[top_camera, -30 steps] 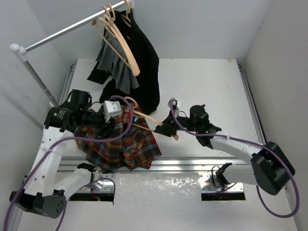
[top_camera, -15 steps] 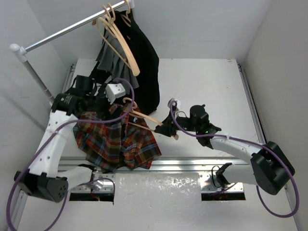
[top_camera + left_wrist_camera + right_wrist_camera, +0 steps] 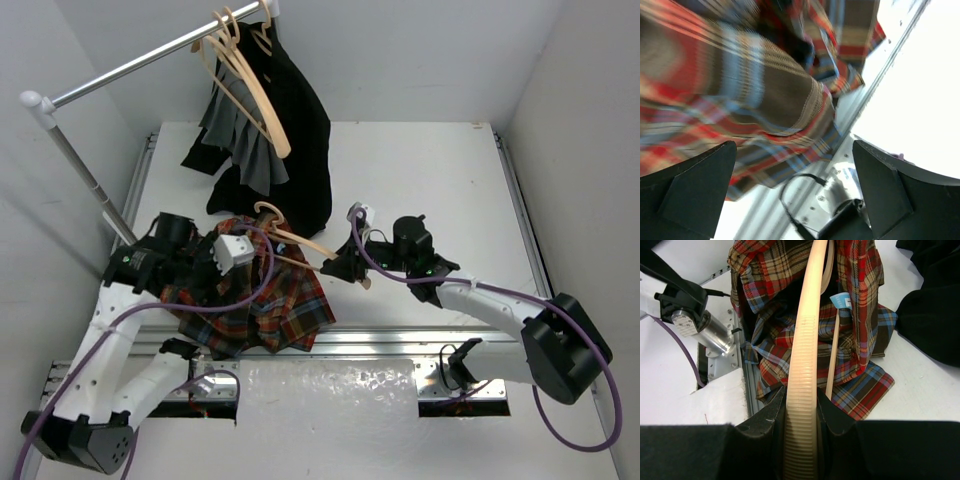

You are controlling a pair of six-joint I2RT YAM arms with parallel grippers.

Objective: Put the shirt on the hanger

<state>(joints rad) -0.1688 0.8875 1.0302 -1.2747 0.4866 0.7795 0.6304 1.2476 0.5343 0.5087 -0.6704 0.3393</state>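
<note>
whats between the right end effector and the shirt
The hanger, clamped in the right end effector and reaching into the shirt; right wrist view shows it.

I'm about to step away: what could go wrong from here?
The left gripper is open, so no gripper holds the shirt; bunched at the near edge of the table, it may slide off.
The right gripper grips only one arm of the hanger; the hanger could twist or pull out.

Bright, even light fills the overhead view, with only soft shadows on the worktop point(image 3: 420, 170). In the left wrist view the shirt point(image 3: 740, 85) is smeared, perhaps by motion, and the right side glares white. The right wrist view is sharp.
</note>
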